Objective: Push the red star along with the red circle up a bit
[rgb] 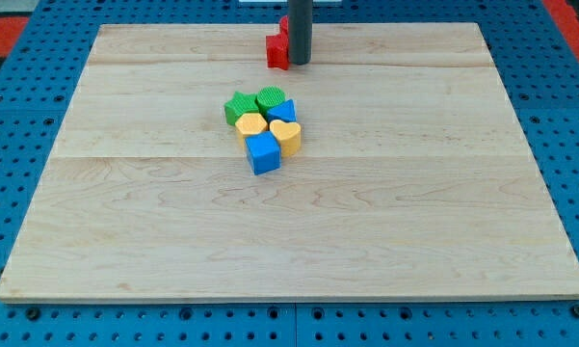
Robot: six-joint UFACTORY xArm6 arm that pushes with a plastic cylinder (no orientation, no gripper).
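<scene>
Two red blocks sit near the view's top edge of the wooden board (414, 193), touching each other. The lower red block (276, 51) looks angular, like the star. The upper red block (283, 26) is partly hidden behind the rod, so I cannot make out its shape. My tip (299, 62) rests on the board right against the right side of the lower red block. The dark rod rises straight up out of the view's top.
A tight cluster lies below the red blocks, near the board's middle: two green blocks (239, 107) (270, 98), a small blue block (285, 111), a yellow block (251, 124), a yellow heart (287, 135) and a blue cube (264, 152). A blue pegboard surrounds the board.
</scene>
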